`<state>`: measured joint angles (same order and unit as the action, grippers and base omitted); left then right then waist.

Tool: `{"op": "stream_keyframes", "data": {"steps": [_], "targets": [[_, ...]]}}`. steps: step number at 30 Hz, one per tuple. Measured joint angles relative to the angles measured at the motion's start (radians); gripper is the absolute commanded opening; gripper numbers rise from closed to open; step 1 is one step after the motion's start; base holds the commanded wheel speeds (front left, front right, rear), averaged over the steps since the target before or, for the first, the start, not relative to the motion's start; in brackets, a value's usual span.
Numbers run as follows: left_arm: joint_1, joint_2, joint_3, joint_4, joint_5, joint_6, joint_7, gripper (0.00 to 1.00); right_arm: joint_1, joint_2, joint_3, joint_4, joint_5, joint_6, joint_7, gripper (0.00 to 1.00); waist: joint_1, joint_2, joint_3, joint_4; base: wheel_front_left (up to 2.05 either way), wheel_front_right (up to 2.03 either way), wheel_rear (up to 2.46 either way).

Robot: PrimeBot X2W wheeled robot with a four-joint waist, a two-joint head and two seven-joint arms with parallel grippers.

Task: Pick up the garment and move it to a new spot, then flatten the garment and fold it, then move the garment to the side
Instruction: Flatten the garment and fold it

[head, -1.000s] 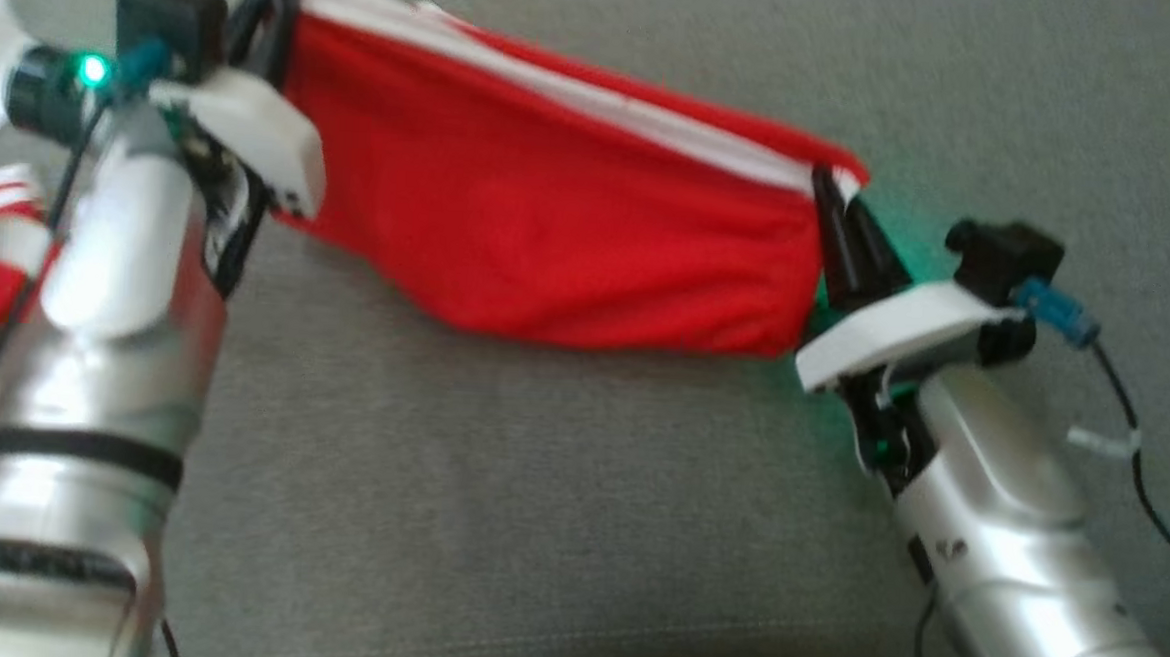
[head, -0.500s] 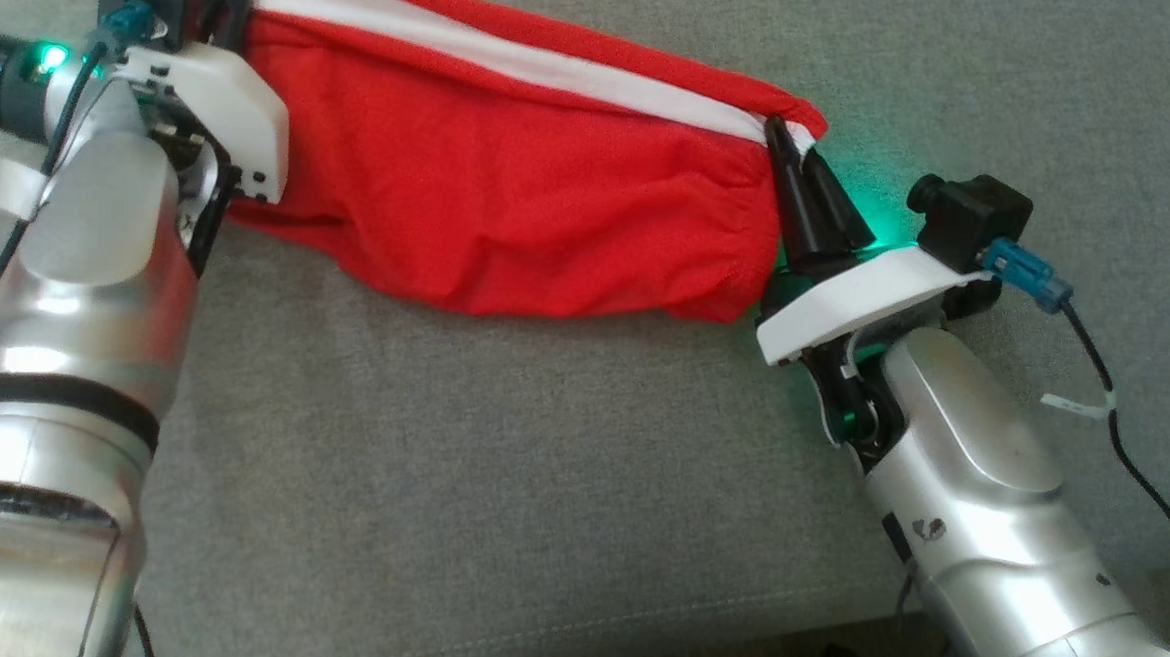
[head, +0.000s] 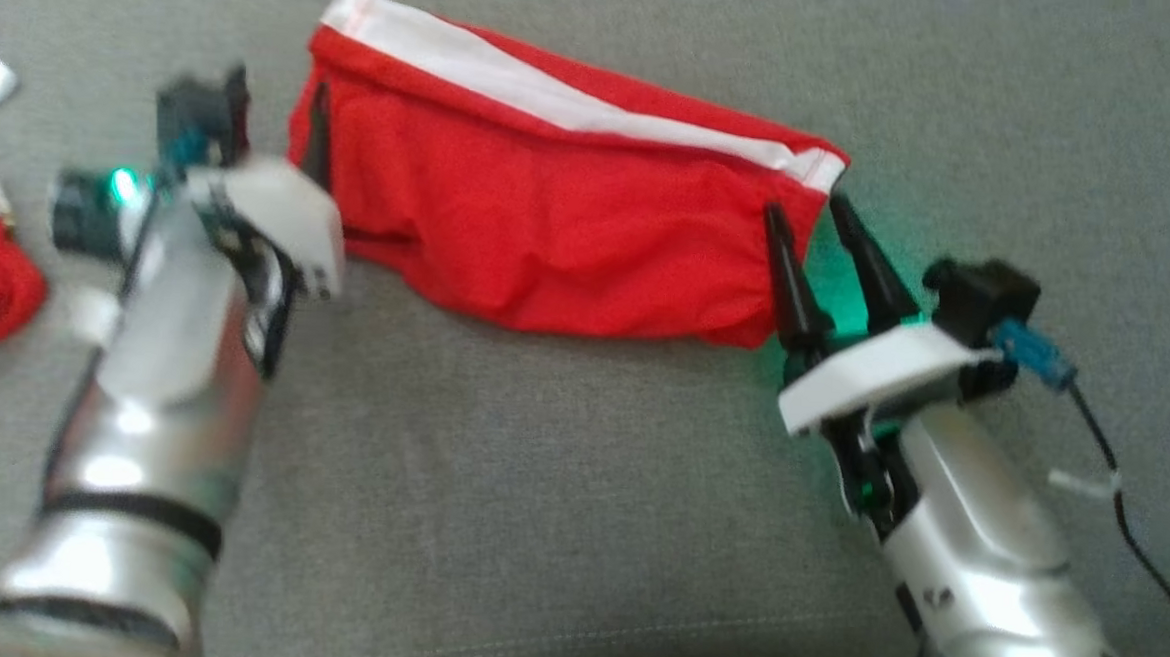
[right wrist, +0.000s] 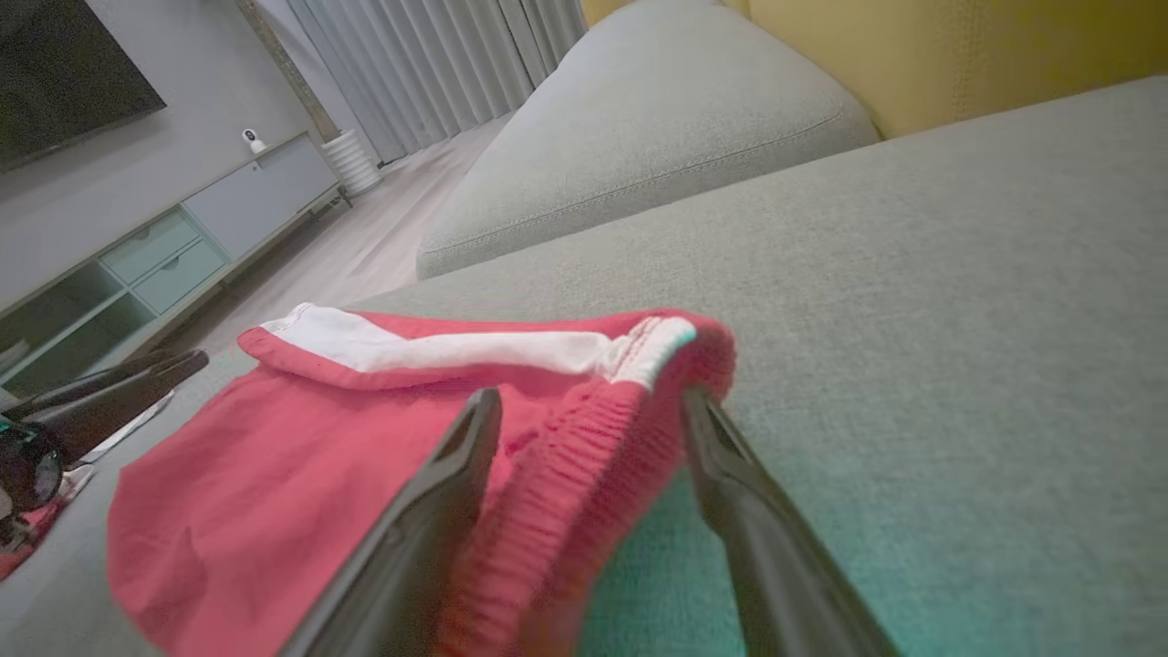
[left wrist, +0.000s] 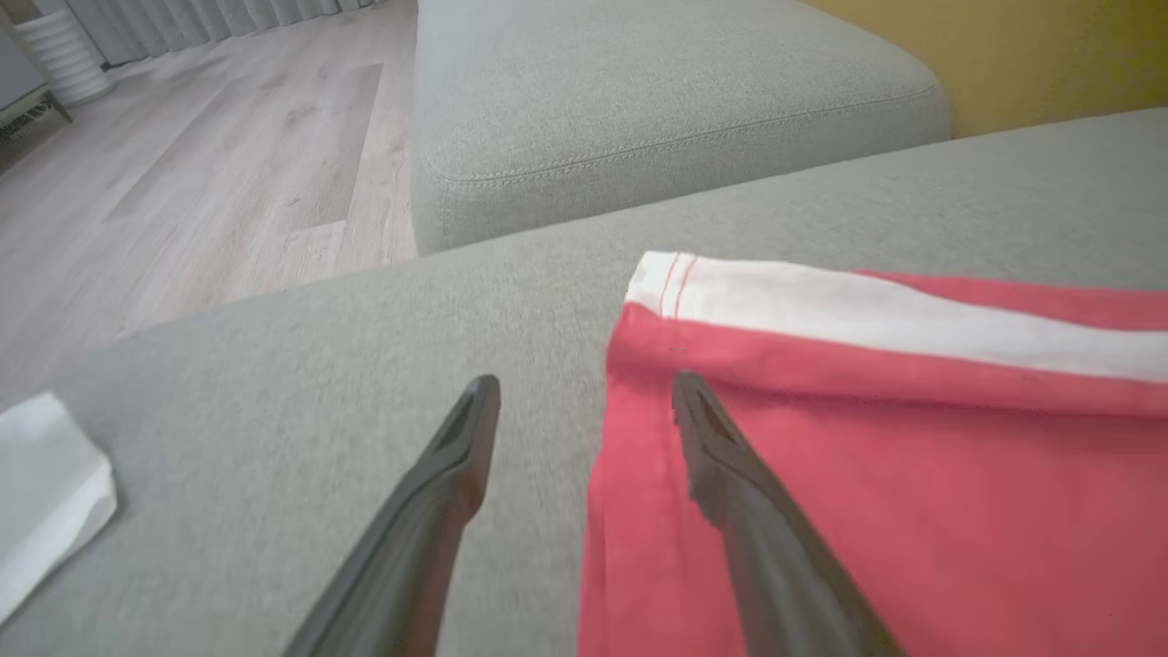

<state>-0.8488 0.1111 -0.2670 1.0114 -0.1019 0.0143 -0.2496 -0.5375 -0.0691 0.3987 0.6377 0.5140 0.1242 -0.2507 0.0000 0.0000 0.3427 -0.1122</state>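
Grey cushion [head: 535,516] holds the red garment [head: 570,228]; left pincer [left wrist: 586,383] and right pincer [head: 805,208] gape, empty.

Grey sofa [left wrist: 639,91] stands on pale wood floor [left wrist: 182,182] (curtains [right wrist: 438,64] behind).

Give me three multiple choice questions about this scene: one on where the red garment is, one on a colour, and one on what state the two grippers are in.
1. Where does the red garment lie?
A. On a metal shelf
B. On the grey cushion
C. In a basket

2. What colour is the stripe along its edge?
A. White
B. Blue
C. Yellow

3. How do the left gripper and right gripper stand?
A. Both shut on the garment
B. One open, one shut
C. Both open, one at each end of the garment

Answers: B, grey fabric spreads all around the garment; A, a white band runs along its far edge; C, each pair of fingers stands spread apart.
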Motion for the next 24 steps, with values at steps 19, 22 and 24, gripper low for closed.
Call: {"op": "stream_keyframes", "data": {"steps": [19,22,24], "targets": [[0.405,-0.069,0.002,-0.332,-0.034,0.012,0.0,1.0,0.14,-0.001,-0.019,0.171,0.105,0.0,-0.009,1.0,0.0,0.0,-0.139,0.162,0.0,0.0,0.0],[0.422,-0.07,-0.012,-0.354,-0.031,0.012,0.0,1.0,0.126,-0.003,0.009,0.188,0.141,0.0,-0.009,0.71,0.0,0.0,-0.147,0.176,0.0,0.0,0.0],[0.443,-0.073,-0.019,-0.373,-0.031,0.012,0.0,1.0,0.112,-0.003,0.034,0.204,0.174,0.0,-0.009,0.0,0.0,0.0001,-0.155,0.184,0.0,0.0,0.0]]}}
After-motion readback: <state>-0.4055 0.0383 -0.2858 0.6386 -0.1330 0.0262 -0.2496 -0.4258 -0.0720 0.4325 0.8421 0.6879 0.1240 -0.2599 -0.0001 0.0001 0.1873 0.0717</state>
